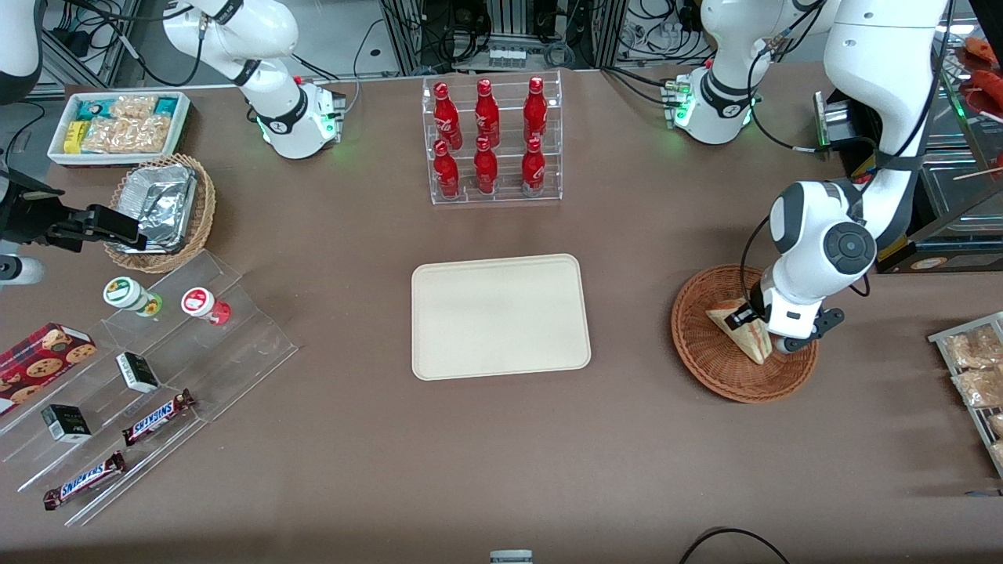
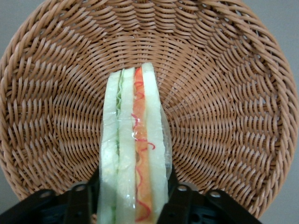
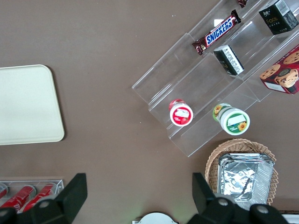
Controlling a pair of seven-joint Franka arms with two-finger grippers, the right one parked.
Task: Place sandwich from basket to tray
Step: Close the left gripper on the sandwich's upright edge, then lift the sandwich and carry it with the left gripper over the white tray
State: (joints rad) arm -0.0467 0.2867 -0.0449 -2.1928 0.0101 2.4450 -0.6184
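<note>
Straddling layered sandwich, hand

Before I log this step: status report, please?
Gripper down in basket, fingers astride the sandwich. Sandwich not lifted yet. Tray bare, path unobstructed.

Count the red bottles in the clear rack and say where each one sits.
6, all in the clear rack, farther from the front camera than the tray: three along the upper tier, three along the lower. None looks hidden. The gripper is down in the basket, its jaws either side of the sandwich.
</note>
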